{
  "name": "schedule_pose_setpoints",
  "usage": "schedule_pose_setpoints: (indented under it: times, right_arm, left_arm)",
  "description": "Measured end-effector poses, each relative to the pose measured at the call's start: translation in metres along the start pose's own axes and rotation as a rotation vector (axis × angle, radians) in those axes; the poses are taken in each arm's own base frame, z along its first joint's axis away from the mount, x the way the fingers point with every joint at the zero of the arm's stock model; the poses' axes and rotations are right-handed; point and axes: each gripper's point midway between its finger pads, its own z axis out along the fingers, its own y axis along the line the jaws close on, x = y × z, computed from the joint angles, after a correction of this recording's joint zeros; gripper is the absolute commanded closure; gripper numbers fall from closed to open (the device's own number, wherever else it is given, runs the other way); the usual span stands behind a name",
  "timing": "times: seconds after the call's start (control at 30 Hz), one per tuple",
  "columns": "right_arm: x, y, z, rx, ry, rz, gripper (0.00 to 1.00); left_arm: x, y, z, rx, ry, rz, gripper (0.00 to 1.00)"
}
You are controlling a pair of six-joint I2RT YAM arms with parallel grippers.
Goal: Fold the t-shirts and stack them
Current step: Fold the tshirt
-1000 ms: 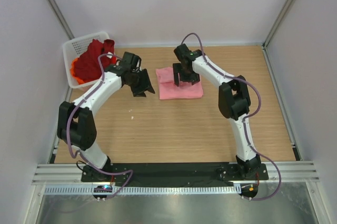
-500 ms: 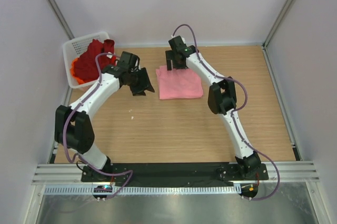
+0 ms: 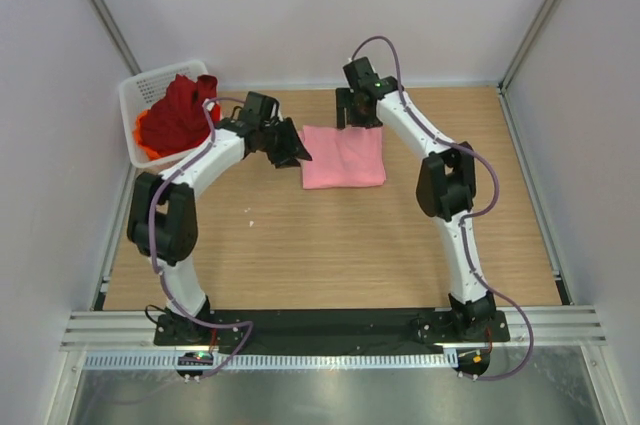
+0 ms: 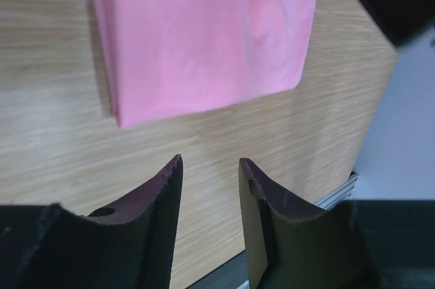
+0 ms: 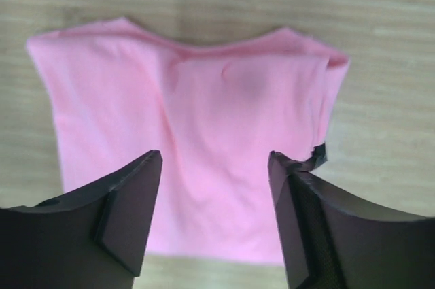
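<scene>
A folded light pink t-shirt [image 3: 344, 155] lies flat on the wooden table, far centre. It also shows in the left wrist view [image 4: 204, 30] and the right wrist view [image 5: 190, 139]. A dark red t-shirt [image 3: 180, 110] is heaped in the white mesh basket, with an orange t-shirt [image 3: 143, 137] showing under it. My left gripper [image 3: 297, 150] is open and empty, just left of the pink shirt's left edge [image 4: 209, 161]. My right gripper [image 3: 358, 117] is open and empty, raised over the pink shirt's far edge [image 5: 215, 156].
The white mesh basket [image 3: 135, 95] stands at the far left corner against the wall. Grey walls close in the table on three sides. A black rail [image 3: 330, 323] with both arm bases runs along the near edge.
My left gripper has moved right and farther back, up to the pink shirt's left edge. My right gripper lifted off the shirt, went to its far edge, then shifted right.
</scene>
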Motion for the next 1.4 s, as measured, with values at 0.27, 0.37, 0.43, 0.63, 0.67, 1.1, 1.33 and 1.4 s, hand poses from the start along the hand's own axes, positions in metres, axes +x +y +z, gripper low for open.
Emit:
schedule_pose_setpoints:
  times: [0.27,0.37,0.43,0.63,0.67,1.1,1.33,1.4]
  right_arm:
    - [0.041,-0.015,-0.036,-0.136,0.113,0.132,0.57]
    - [0.062,-0.034,-0.022,-0.148,0.177,0.187,0.54]
    - [0.077,-0.046,-0.013,-0.150,0.228,0.221,0.53]
    - [0.114,-0.048,0.002,-0.170,0.312,0.263,0.54]
    - [0.123,-0.046,0.005,-0.173,0.329,0.271,0.54]
    - [0.190,-0.037,-0.044,-0.246,0.390,0.354,0.53]
    - [0.199,-0.041,-0.079,-0.223,0.438,0.327,0.41]
    - [0.180,-0.038,-0.083,-0.237,0.401,0.315,0.41]
  left_arm:
    - [-0.006,-0.010,0.069,0.044,0.076,-0.036,0.72]
    - [0.000,0.002,0.087,0.017,0.106,-0.051,0.73]
    - [0.005,0.011,0.095,-0.007,0.126,-0.062,0.73]
    - [0.024,0.040,0.108,-0.097,0.190,-0.094,0.76]
    - [0.024,0.040,0.108,-0.100,0.192,-0.091,0.76]
    - [0.096,0.066,0.062,-0.173,0.263,-0.052,0.75]
    - [0.122,0.059,0.019,-0.212,0.312,-0.006,0.67]
    - [0.103,0.045,0.013,-0.185,0.276,0.005,0.66]
